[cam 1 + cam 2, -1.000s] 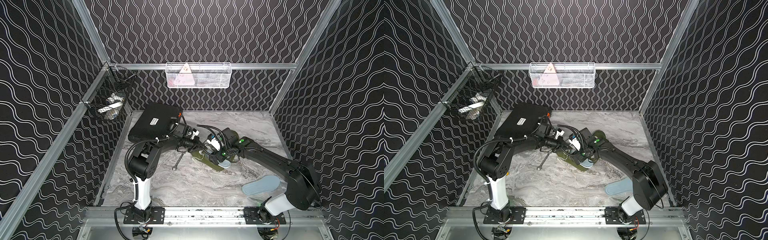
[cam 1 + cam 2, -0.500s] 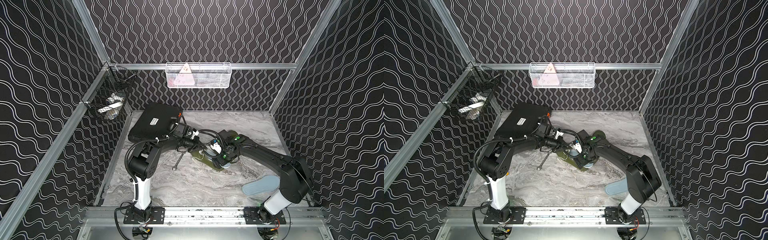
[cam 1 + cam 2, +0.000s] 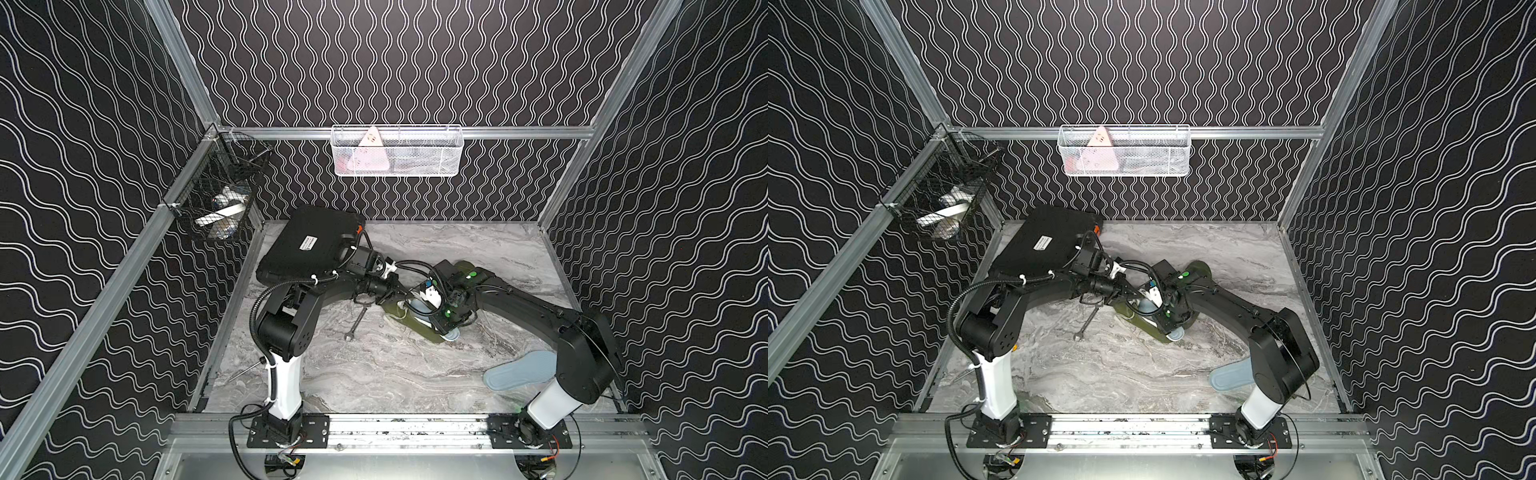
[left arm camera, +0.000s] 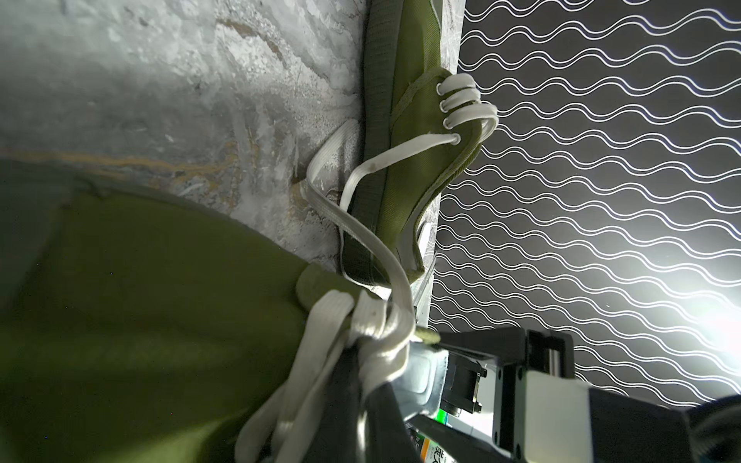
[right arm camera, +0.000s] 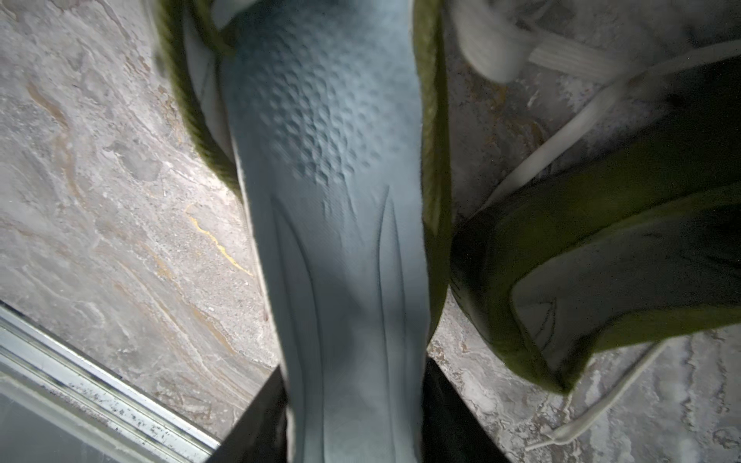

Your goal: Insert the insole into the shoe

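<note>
Partly, the blurred insole [image 5: 341, 240] lies hidden inside the shoe [image 5: 432, 180].

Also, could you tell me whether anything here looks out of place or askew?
The insole is only partly in the shoe; its heel end pokes out past the back. A wrench lies loose beside it, an odd companion for footwear.

Blurred insole [image 5: 341, 224], toe end hidden inside shoe [image 5: 432, 120]
</note>
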